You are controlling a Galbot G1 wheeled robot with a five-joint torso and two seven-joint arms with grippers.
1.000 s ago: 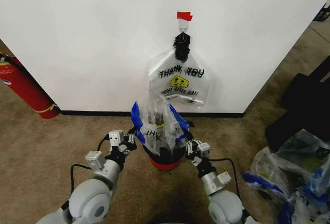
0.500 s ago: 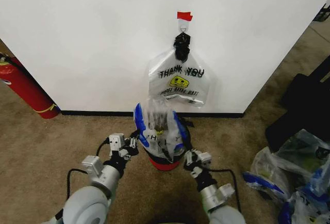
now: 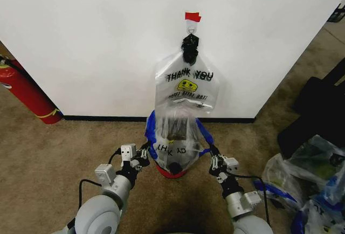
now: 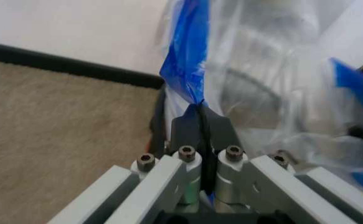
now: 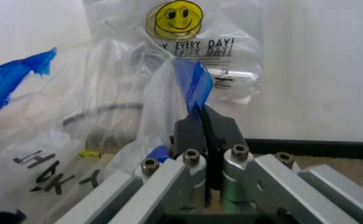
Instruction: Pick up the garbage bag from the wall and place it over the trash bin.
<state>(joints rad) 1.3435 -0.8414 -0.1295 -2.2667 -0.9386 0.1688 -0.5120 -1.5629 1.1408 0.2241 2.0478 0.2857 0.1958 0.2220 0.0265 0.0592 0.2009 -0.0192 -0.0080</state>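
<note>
The garbage bag [image 3: 177, 139], clear plastic with blue patches, is stretched open between the 2 grippers and draped down over the trash bin [image 3: 173, 169], which stands on the carpet [image 3: 43, 158] just in front of the wall [image 3: 97, 40]; the bin's red base band shows below the plastic. The left gripper [image 3: 145, 153] sits at the bag's left edge with its fingers pressed together on a blue strip of the bag, and the left wrist view shows the blue film [image 4: 184, 60] rising straight out of the closed fingertips [image 4: 200, 122]. The right gripper [image 3: 213, 157] sits at the bag's right edge, likewise pinching a blue flap [image 5: 192, 84] between closed fingertips [image 5: 204, 125]. The bin's wire rim [image 5: 100, 114] shows dimly through the clear plastic. Above the bin, a whitish "THANK YOU" bag [image 3: 187, 85] with a yellow smiley hangs from a hook [image 3: 191, 28] under a piece of red tape [image 3: 192, 16]. A red fire extinguisher [image 3: 27, 94] leans by the wall on the left.
</note>
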